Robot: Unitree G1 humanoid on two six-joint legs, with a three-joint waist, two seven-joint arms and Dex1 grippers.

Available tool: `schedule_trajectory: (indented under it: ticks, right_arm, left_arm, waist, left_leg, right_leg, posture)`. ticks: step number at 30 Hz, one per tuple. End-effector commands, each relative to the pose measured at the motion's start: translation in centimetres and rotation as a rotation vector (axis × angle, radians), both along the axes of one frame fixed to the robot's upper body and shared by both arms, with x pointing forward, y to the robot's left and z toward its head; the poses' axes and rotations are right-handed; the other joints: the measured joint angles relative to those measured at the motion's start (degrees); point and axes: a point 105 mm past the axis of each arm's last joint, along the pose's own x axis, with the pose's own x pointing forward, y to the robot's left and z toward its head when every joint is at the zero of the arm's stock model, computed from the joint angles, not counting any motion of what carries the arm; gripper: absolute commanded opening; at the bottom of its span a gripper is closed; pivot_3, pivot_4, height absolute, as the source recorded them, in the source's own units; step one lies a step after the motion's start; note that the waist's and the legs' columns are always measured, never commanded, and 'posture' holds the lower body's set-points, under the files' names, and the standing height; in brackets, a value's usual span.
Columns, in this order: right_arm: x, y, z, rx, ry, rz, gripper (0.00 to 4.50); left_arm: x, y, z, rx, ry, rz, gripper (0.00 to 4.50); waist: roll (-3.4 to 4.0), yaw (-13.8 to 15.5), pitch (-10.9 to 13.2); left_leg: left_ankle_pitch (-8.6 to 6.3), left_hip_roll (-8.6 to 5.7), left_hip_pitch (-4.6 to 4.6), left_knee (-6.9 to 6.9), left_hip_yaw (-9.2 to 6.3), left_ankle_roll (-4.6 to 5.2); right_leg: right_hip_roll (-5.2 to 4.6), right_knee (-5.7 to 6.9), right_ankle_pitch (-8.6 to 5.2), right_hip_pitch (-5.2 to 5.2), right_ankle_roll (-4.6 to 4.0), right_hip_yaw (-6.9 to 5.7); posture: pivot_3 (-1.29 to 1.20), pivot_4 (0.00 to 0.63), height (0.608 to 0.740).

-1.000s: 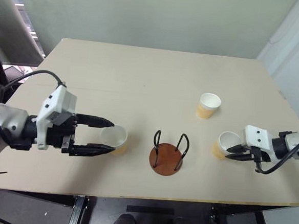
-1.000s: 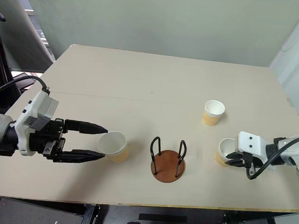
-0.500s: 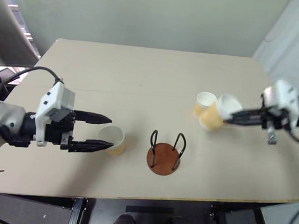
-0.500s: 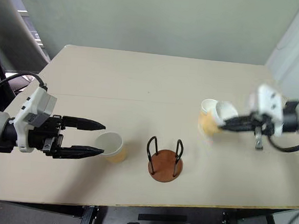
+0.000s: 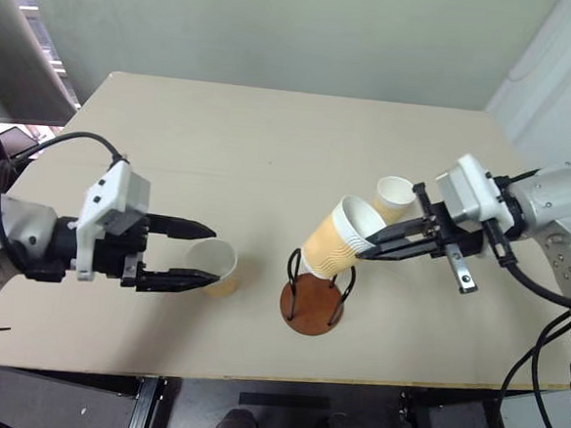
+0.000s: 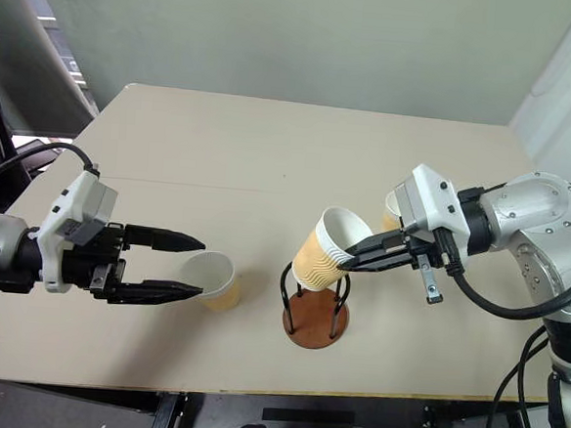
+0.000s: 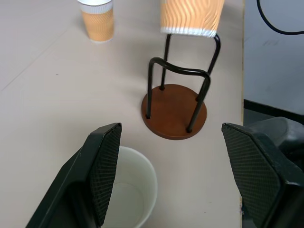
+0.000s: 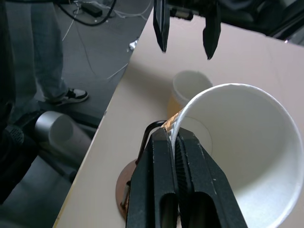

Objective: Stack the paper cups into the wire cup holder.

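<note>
There are three cups and one holder (image 5: 311,296) on the table (image 5: 271,144). The holder has a round brown base and two black wire loops standing up on it.

The first cup (image 5: 340,239) is in the air. The right gripper (image 5: 366,247) pinches its rim, one finger inside and one outside, fully closed on the thin wall. This cup is tilted, its mouth turned toward the gripper side, and its bottom is just above the tops of the loops (it seems to be over the holder, not yet inside it). In the left wrist view the bottom edge of the cup is at the level of the loop tops.

The second cup (image 5: 214,267) stands upright on the table, to the left of the holder. The left gripper (image 5: 196,255) is wide, with its fingers above and short of this cup, not on either side of it, so they are not pressing it.

The third cup (image 5: 395,196) stands upright farther back on the table, behind the right gripper, well apart from the holder.
</note>
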Motion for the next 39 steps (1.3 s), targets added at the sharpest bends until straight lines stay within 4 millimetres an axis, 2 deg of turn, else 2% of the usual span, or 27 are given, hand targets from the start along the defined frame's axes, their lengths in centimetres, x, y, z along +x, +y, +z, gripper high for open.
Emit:
schedule_trajectory:
  ticks: [1, 7, 12, 15, 22, 25, 26, 28, 30, 33, 39]
  right_arm:
    - [-0.4, 0.1, -0.1, -0.020, -0.030, 0.023, 0.02]
    - [-0.1, 0.4, -1.2, -0.063, -0.048, 0.022, 0.02]
    - [0.1, 0.4, -1.3, -0.074, -0.063, 0.025, 0.02]
    - [0.2, 0.4, -1.5, -0.083, -0.063, 0.027, 0.62]
    - [1.0, 0.1, -0.8, -0.061, -0.082, -0.012, 3.14]
    - [4.0, -1.1, 0.3, -0.030, -0.120, -0.147, 4.20]
    - [6.3, -1.9, 0.7, -0.019, -0.153, -0.250, 4.47]
    - [10.7, -3.9, 0.7, -0.017, -0.193, -0.454, 4.47]
    - [12.9, -5.7, -0.3, -0.066, -0.202, -0.543, 4.47]
    - [14.5, -7.1, -1.8, -0.128, -0.198, -0.587, 4.47]
    - [15.7, -8.0, -3.7, -0.200, -0.187, -0.613, 4.47]
  left_arm:
    - [-0.4, 0.0, 0.7, 0.007, -0.034, 0.001, 3.62]
    - [-0.6, -0.2, 0.6, 0.012, -0.037, 0.007, 3.62]
    - [-0.7, -0.1, 0.5, 0.013, -0.040, 0.012, 3.62]
    - [-0.6, -0.1, 0.6, 0.015, -0.042, 0.015, 3.62]
    - [-0.6, -0.1, 0.6, 0.013, -0.044, 0.016, 3.62]
    - [-0.6, -0.1, 0.6, 0.014, -0.045, 0.018, 3.62]
    - [-0.5, -0.1, 0.6, 0.014, -0.046, 0.018, 3.62]
    - [-0.5, -0.1, 0.6, 0.015, -0.046, 0.018, 3.62]
    - [-0.5, -0.2, 0.5, 0.015, -0.047, 0.018, 3.62]
    - [-0.5, -0.2, 0.5, 0.016, -0.049, 0.019, 3.62]
    - [-0.7, -0.2, 0.5, 0.015, -0.052, 0.026, 3.62]
  waist:
    - [0.00, -0.03, 0.00]
    - [0.00, -0.04, 0.00]
    - [0.00, -0.02, 0.00]
    - [0.00, -0.03, 0.00]
    - [0.00, -0.02, 0.00]
    - [0.00, -0.05, 0.00]
    - [0.00, -0.06, 0.00]
    - [-0.02, -0.09, -0.01]
    - [-0.03, -0.10, -0.02]
    - [-0.02, 0.23, -0.02]
    - [0.03, 0.25, 0.02]
  left_leg:
    - [0.00, 0.00, 0.00, -0.01, 0.02, 0.00]
    - [0.00, 0.01, 0.02, -0.01, 0.02, -0.01]
    - [0.00, 0.01, 0.02, -0.01, 0.03, -0.01]
    - [-0.01, 0.01, 0.02, -0.01, 0.03, -0.01]
    - [-0.01, 0.01, 0.02, 0.00, 0.03, -0.02]
    - [-0.01, 0.01, 0.03, 0.01, 0.01, -0.02]
    - [-0.01, 0.02, 0.04, 0.01, 0.00, -0.02]
    - [-0.01, 0.09, 0.11, 0.02, -0.03, -0.01]
    - [-0.03, 0.20, 0.13, 0.01, -0.07, 0.03]
    - [-0.04, 0.17, 0.08, -0.03, -0.10, 0.04]
    - [0.02, 0.10, -0.15, -0.12, -0.03, -0.10]
  right_leg:
    - [0.00, 0.00, 0.00, -0.01, 0.00, 0.00]
    - [0.03, 0.03, -0.01, 0.00, -0.03, -0.01]
    - [0.02, 0.05, -0.01, 0.00, -0.03, -0.01]
    - [0.02, 0.05, -0.01, 0.00, -0.03, -0.01]
    - [0.02, 0.06, -0.01, 0.00, -0.04, -0.01]
    - [0.01, 0.07, -0.01, -0.01, -0.04, 0.00]
    - [-0.01, 0.10, 0.00, -0.02, -0.04, 0.01]
    - [-0.07, 0.19, 0.00, -0.01, -0.05, 0.02]
    - [-0.18, 0.33, 0.01, -0.09, -0.06, 0.02]
    - [-0.22, 0.54, -0.05, -0.19, -0.17, -0.04]
    - [-0.21, 0.73, -0.05, -0.40, -0.17, -0.04]
  posture:
    - [0.00, 0.150, 0.740]
    - [0.00, 0.150, 0.740]
    - [0.00, 0.150, 0.740]
    - [0.00, 0.150, 0.740]
    - [0.00, 0.150, 0.740]
    - [0.00, 0.150, 0.740]
    - [0.00, 0.150, 0.740]
    - [0.00, 0.150, 0.740]
    - [0.00, 0.150, 0.740]
    - [0.00, 0.150, 0.740]
    - [0.00, 0.150, 0.740]
